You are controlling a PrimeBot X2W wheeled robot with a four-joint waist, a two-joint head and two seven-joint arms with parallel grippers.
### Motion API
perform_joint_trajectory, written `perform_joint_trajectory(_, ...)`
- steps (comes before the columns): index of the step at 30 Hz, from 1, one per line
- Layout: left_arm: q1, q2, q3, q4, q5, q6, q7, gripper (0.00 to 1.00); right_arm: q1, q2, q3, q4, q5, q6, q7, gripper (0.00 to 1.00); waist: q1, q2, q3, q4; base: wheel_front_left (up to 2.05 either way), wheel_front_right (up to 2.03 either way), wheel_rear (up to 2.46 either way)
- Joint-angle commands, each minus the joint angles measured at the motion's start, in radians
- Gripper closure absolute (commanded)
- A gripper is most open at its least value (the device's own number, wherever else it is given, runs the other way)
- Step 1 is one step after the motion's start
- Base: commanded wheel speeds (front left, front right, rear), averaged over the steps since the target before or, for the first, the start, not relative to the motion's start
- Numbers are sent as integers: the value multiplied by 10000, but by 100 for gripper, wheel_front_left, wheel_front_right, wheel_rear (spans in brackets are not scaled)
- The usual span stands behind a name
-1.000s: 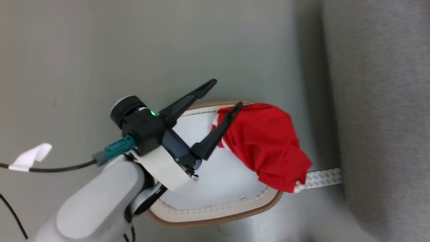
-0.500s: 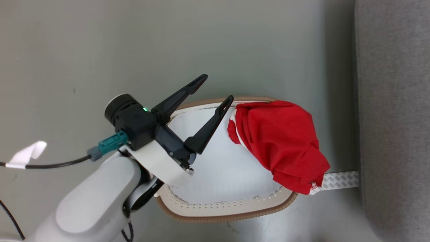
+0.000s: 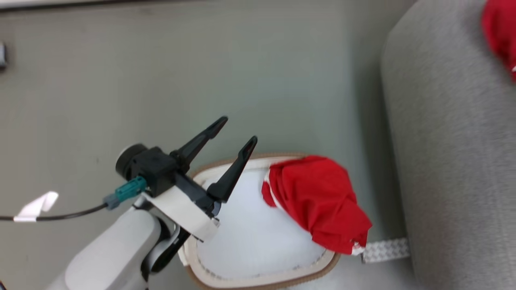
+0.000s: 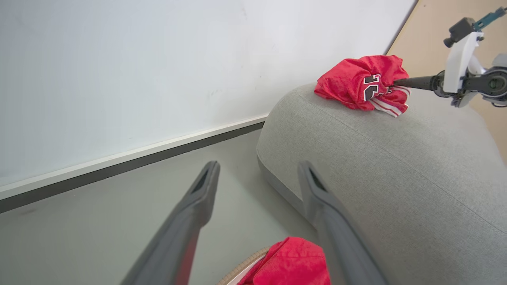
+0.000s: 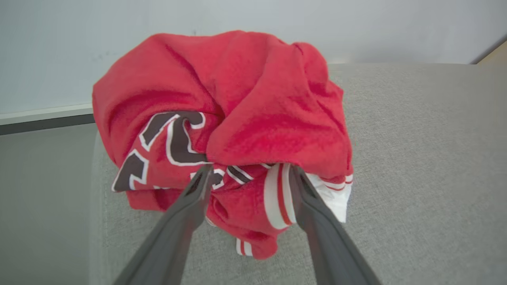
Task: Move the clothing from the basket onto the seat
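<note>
Now on seat (image 5: 416,158), numbered garment (image 5: 245,99); right gripper (image 5: 248,171) wide against it

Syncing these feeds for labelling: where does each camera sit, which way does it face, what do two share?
Head view: on the head, facing down at the basket, a red garment over its rim, and the sofa; shows the open left gripper and forearm.
Left wrist view: on that wrist, facing along its fingers towards wall and sofa; right gripper shows far off.
Right wrist view: on that wrist, close on the numbered garment; its open fingers straddle it.
Both wrist views share the numbered garment on the sofa.
</note>
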Motion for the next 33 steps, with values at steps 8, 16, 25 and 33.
perform_joint_trajectory(8, 898, 50, 538, 77, -420, 470, -131, 0, 1133, -344, 785, -1220, 1050, -24, -675, 0, 0, 0, -2284, -90, 0, 0, 0)
perform_joint_trajectory(16, 1736, 10, 1615, -170, -576, 1071, -153, 0, 2056, -158, 1588, -2937, 1787, -24, -1003, 0, 0, 0, -3583, 301, 0, 0, 0)
perform_joint_trajectory(25, 3107, 3, 2732, -337, -85, 1610, -153, 0, 3639, 589, 1827, -4799, 2048, -24, -1169, 0, 0, 0, -4499, 850, 0, 0, 0)
perform_joint_trajectory(33, 4574, -300, 3954, -409, 653, 2045, -152, 0, 5614, 1617, 1549, -5956, 1304, -24, -1840, 0, 0, 0, -5215, 1182, 0, 0, 0)
